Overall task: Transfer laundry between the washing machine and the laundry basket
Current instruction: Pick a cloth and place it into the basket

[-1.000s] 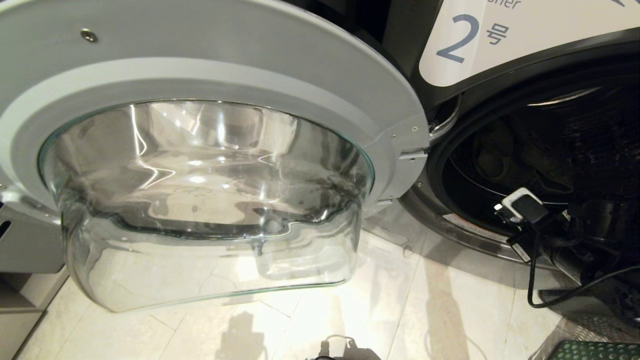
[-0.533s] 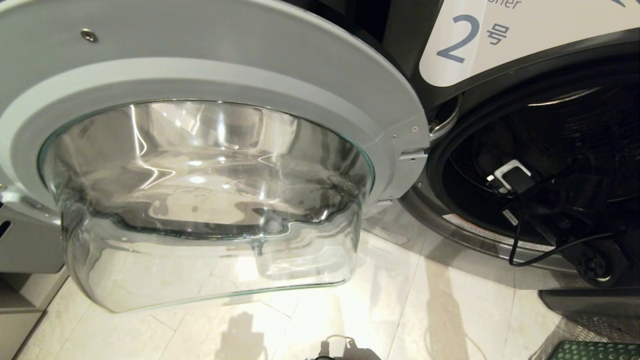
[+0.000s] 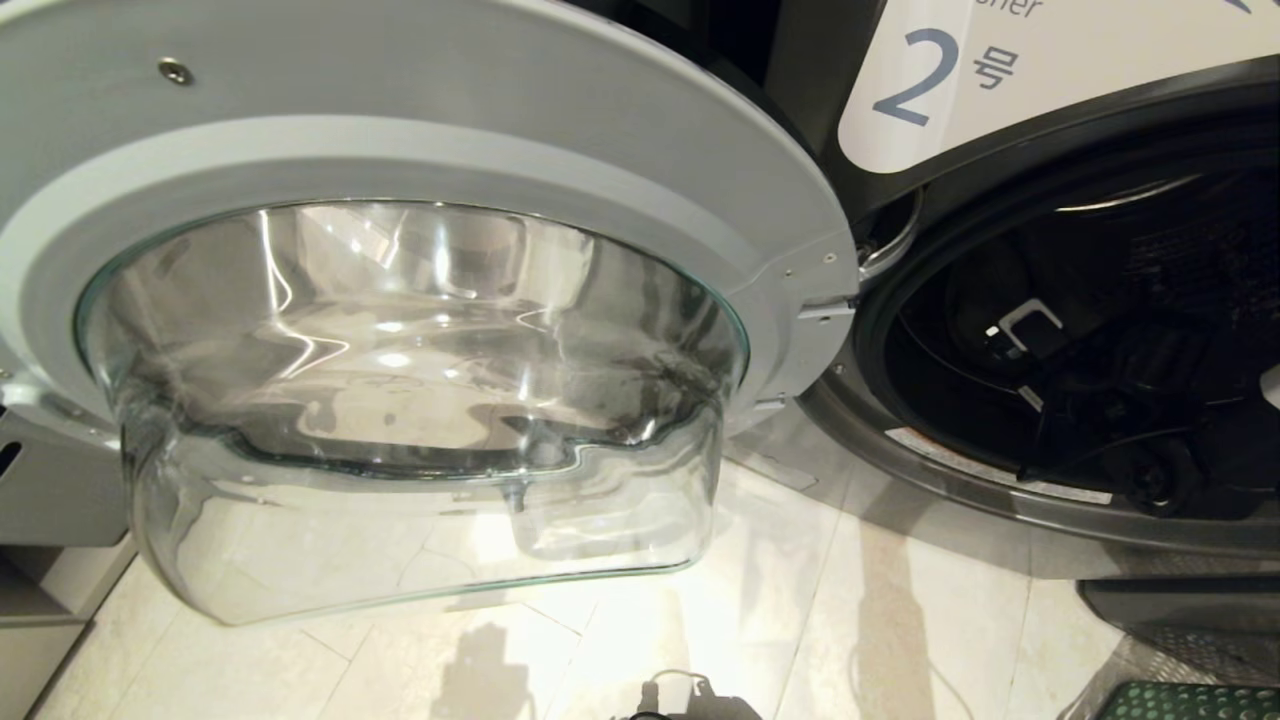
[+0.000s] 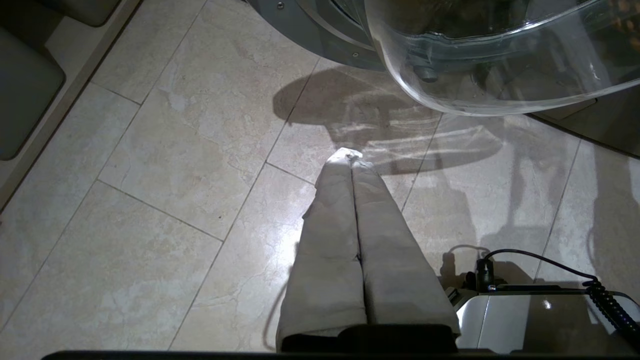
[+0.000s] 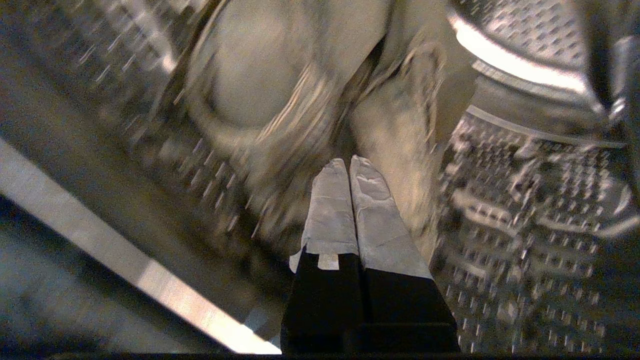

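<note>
With the right gripper (image 5: 350, 165) pressed together inside the washing machine (image 3: 1050, 200) drum, just short of the pale laundry (image 5: 280, 90) bunched against the perforated wall, it should spread before pinching a thick fold.

Washer door (image 3: 420, 330) swung open, hanging on my left over the floor (image 3: 850, 620). Washing machine (image 3: 800, 80) opening to the right of it, label above. My right arm reaches inside the drum (image 3: 1120, 250); right tool (image 5: 350, 167) sits just before the laundry (image 5: 250, 85) lying in the drum. Left tool (image 4: 350, 157) hangs over the floor, near the door's underside. Laundry basket (image 3: 1190, 700) corner at lower right, on the floor.
</note>
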